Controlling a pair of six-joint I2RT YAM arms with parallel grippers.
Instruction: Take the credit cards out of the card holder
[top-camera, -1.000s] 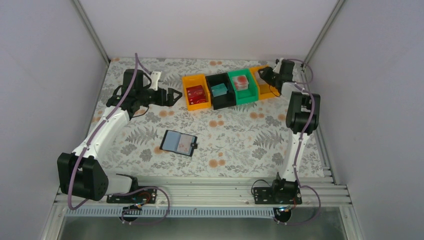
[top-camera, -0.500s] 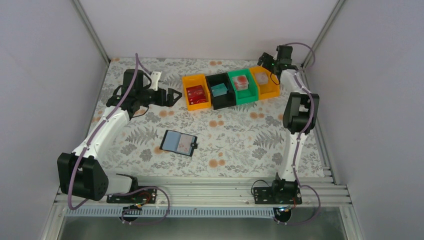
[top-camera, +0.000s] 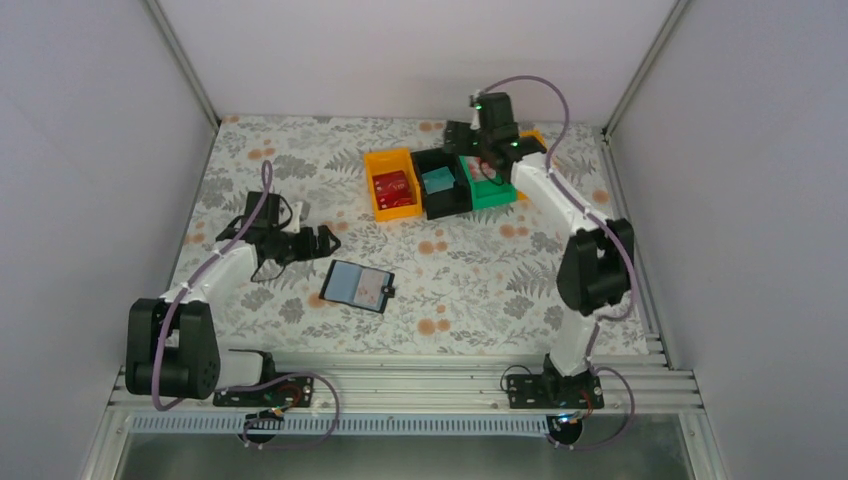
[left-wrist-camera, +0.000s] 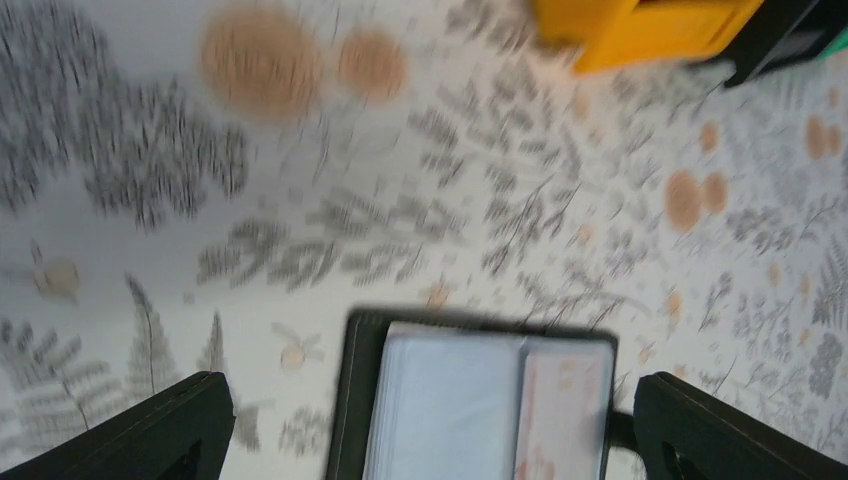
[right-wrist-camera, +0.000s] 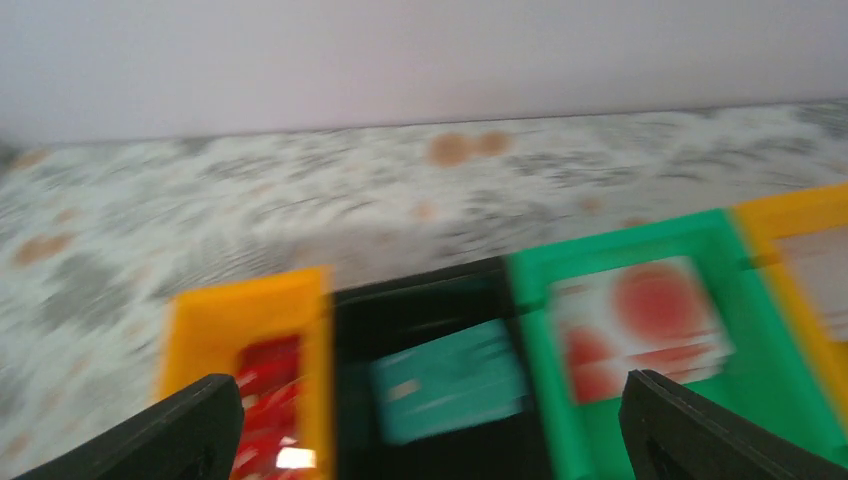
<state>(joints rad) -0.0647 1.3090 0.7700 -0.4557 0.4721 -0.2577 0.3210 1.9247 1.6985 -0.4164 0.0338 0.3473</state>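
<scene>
On floral table (top-camera: 480, 280), card holder (top-camera: 358, 286) lying open, lettering blurred

The card holder (top-camera: 358, 286) lies on the table (top-camera: 480, 280), the row of bins (top-camera: 445, 207) behind at one o'clock, the left gripper (top-camera: 325, 242) near at ten.

The card holder (top-camera: 358, 286) lies open and flat on the flower-patterned surface (top-camera: 480, 270), a little left of the middle and toward the near side, turned slightly askew. Its black cover frames two inner halves. The left half shows a pale blue-grey face, the right half a paler, pinkish one with orange marks. A small black tab (top-camera: 389, 291) sticks out from the right edge. The credit cards (left-wrist-camera: 448, 405) sit inside it; how many cannot be told.
</scene>
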